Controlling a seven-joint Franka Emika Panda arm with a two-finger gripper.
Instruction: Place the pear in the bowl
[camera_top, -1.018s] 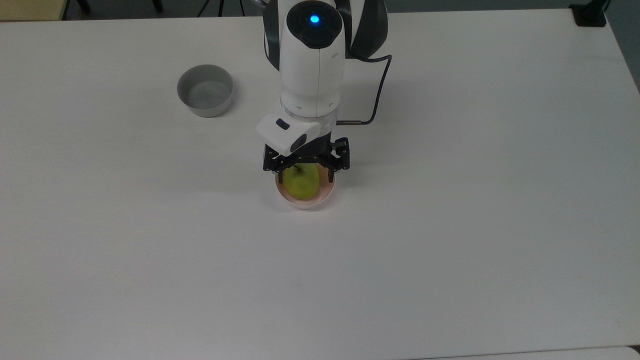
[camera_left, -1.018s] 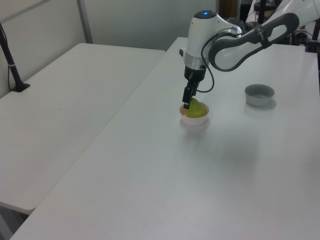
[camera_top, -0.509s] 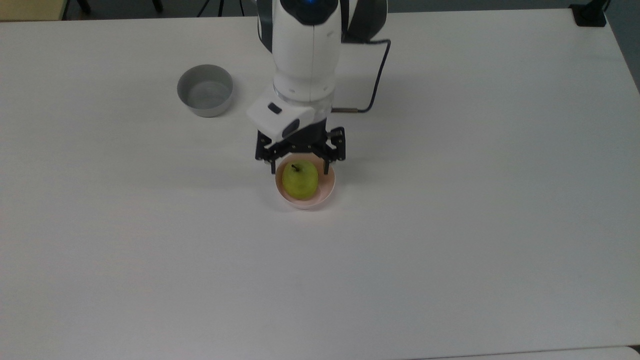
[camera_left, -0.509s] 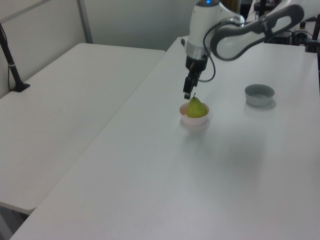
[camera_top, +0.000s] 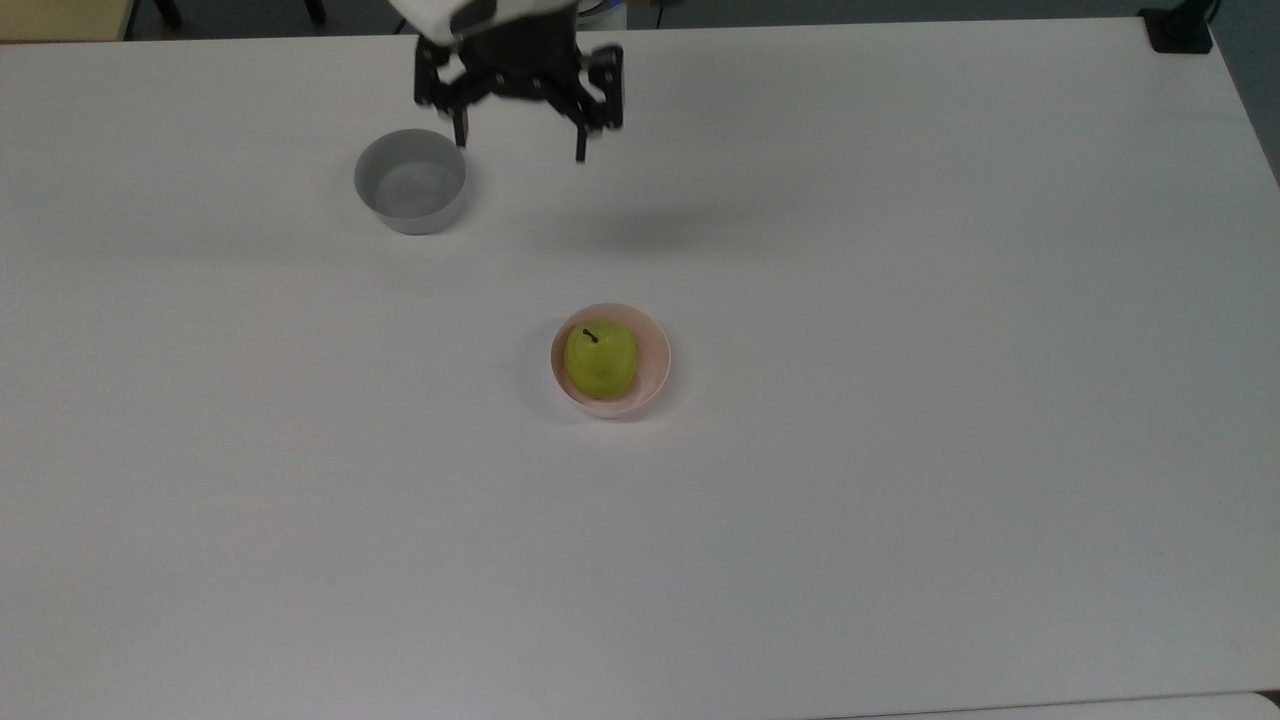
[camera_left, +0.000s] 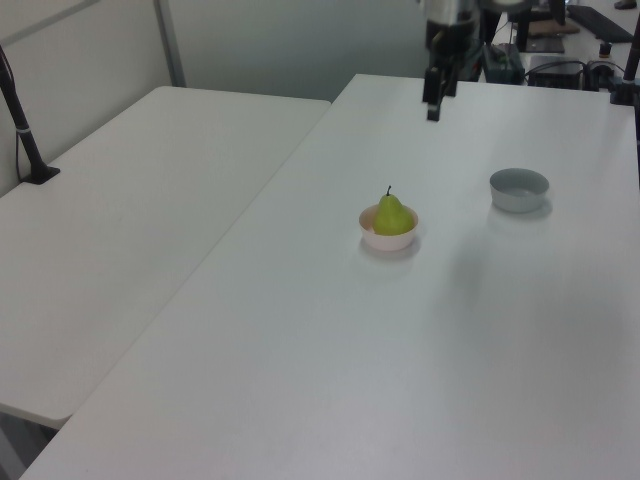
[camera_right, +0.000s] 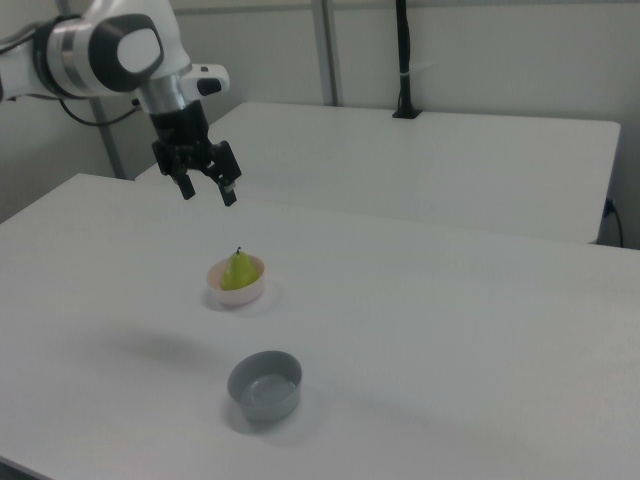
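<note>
Since half a second ago the gripper (camera_top: 520, 148) has been lifted clear of the pink bowl (camera_top: 652, 365) and carried toward the top view's upper edge; it is now seen high above the table (camera_top: 900, 400), well apart from the bowl, and beyond the pink bowl in the right view (camera_right: 206, 192). Its fingers are spread apart and nothing is held between them.

One pear (camera_top: 600, 360) is counted. It sits upright inside the pink bowl, stem up, and is placed toward the top view's left side of the bowl, with a bare strip of pink interior showing on the top view's right. Neither pear nor bowl has shifted since the earlier frame. In the left view the pear (camera_left: 393, 216) rises above the bowl's rim (camera_left: 386, 239).

Two bowls are counted: the pink one, near the table's middle, and one grey bowl (camera_top: 410, 182), which holds nothing and stands well apart, toward the top view's upper left. The grey bowl has stayed in place.

One arm (camera_right: 110, 45) is seen, reaching in from the right view's left. A second white table (camera_left: 130, 220) stands alongside.
</note>
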